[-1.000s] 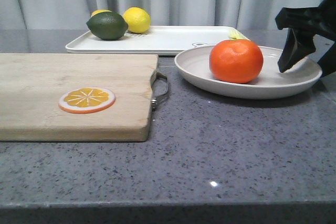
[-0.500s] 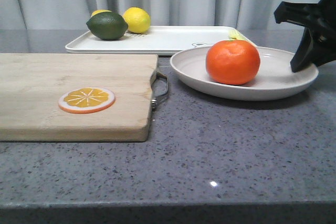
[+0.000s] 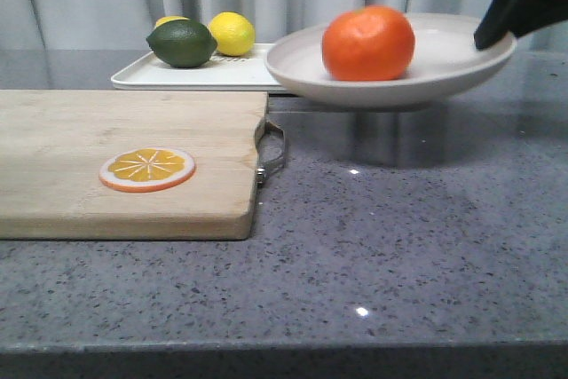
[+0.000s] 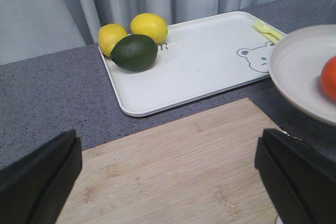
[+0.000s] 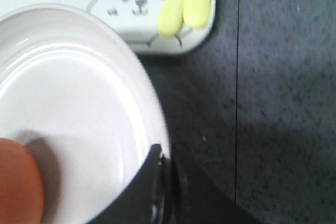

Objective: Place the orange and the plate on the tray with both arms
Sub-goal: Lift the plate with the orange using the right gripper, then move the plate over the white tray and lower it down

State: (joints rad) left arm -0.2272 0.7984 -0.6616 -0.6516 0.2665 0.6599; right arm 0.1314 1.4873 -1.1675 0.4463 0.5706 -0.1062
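Observation:
The orange (image 3: 368,43) sits on the off-white plate (image 3: 444,64), which hangs in the air above the grey table. My right gripper (image 3: 497,33) is shut on the plate's right rim; in the right wrist view (image 5: 165,166) its fingers pinch the rim, with the plate (image 5: 79,103) and the orange (image 5: 18,182) beside them. The white tray (image 3: 240,73) lies behind and to the left of the plate, and the plate's left rim overlaps it in the front view. My left gripper (image 4: 168,182) is open and empty over the cutting board, with the tray (image 4: 199,66) and plate (image 4: 299,77) beyond it.
A wooden cutting board (image 3: 106,157) with an orange slice disc (image 3: 146,169) fills the left of the table. A dark green fruit (image 3: 181,43) and two lemons (image 3: 231,33) sit at the tray's far left end. A yellow utensil (image 5: 186,1) lies at the tray's right corner. A curtain hangs behind.
My right gripper closed on the plate's right rim, then lifted the plate with the orange off the table and moved it left, toward the tray.

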